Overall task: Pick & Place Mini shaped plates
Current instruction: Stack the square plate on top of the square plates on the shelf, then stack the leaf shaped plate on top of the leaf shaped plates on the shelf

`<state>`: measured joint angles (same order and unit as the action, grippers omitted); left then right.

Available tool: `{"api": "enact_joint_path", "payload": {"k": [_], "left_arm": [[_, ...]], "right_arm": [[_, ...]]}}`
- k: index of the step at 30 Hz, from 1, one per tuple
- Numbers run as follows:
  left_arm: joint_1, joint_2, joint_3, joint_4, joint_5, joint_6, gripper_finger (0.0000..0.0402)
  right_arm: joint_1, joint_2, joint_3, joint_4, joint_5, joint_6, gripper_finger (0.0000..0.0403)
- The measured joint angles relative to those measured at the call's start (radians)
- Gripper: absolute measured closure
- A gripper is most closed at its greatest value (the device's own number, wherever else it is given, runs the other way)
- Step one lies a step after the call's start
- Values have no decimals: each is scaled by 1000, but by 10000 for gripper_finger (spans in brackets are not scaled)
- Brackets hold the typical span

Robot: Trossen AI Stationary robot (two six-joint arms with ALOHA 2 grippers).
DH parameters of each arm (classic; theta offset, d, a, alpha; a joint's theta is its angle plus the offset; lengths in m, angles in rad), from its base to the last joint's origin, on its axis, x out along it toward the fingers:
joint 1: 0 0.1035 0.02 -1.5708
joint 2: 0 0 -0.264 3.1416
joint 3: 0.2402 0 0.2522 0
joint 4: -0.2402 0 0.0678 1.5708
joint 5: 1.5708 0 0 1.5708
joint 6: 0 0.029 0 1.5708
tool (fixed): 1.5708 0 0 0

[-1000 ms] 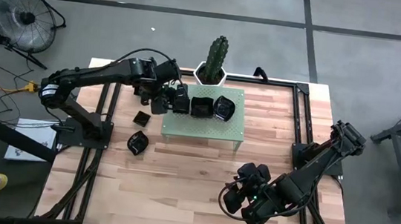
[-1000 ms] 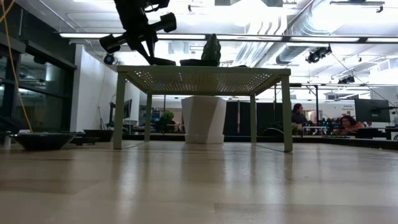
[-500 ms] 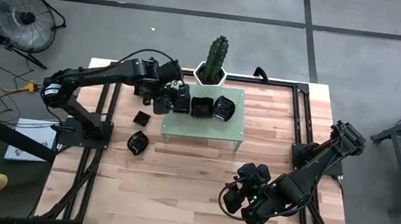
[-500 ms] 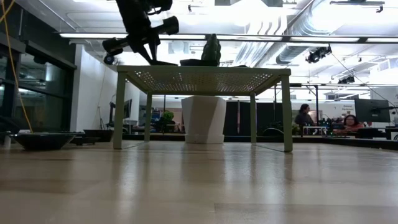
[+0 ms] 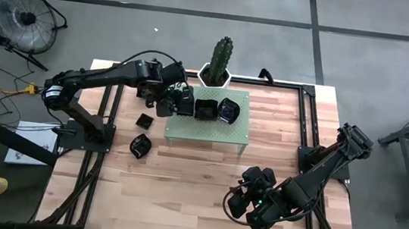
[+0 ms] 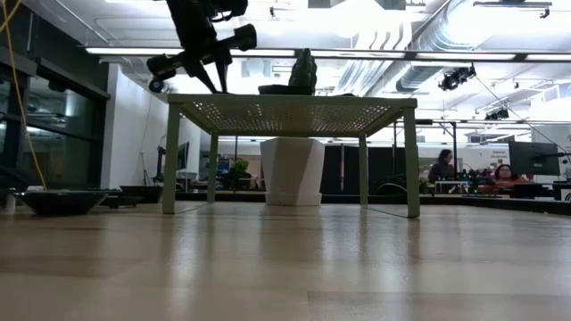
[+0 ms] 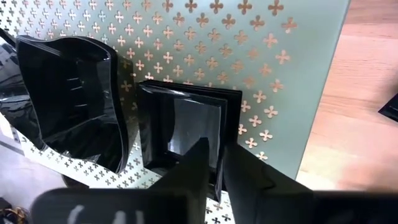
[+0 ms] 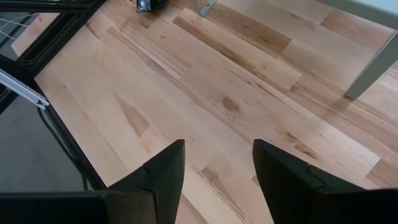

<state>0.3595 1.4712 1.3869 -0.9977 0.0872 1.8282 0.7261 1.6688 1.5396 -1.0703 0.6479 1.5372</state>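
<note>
My right gripper (image 5: pixel 246 191) idles at about 5 o'clock with its fingers spread and nothing in them. Up at 11, the left gripper (image 7: pixel 214 163) just cracked its pinch on the square plate's (image 7: pixel 186 127) rim. That plate's parked on the green stand (image 7: pixel 298 74) now, beside a wavy plate (image 7: pixel 71 93), so the drop's basically done.

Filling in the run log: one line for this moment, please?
left gripper: at square plate on green stand | right gripper: open, waiting above table

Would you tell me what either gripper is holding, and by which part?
The left gripper sits at the square plate's rim on the stand; a grip cannot be told. The right gripper holds nothing.
</note>
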Motion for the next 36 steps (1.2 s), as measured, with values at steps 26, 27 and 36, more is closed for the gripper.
{"api": "enact_joint_path", "payload": {"k": [26,27,36], "left_arm": [[0,-75,9,-273,-98,-360,257],[0,-82,9,-293,-97,-403,257],[0,-113,3,-458,115,-843,257]], "right_arm": [[0,0,0,-2,2,-18,219],[0,0,0,-2,2,-19,219],[0,0,0,-4,26,-33,219]]}}
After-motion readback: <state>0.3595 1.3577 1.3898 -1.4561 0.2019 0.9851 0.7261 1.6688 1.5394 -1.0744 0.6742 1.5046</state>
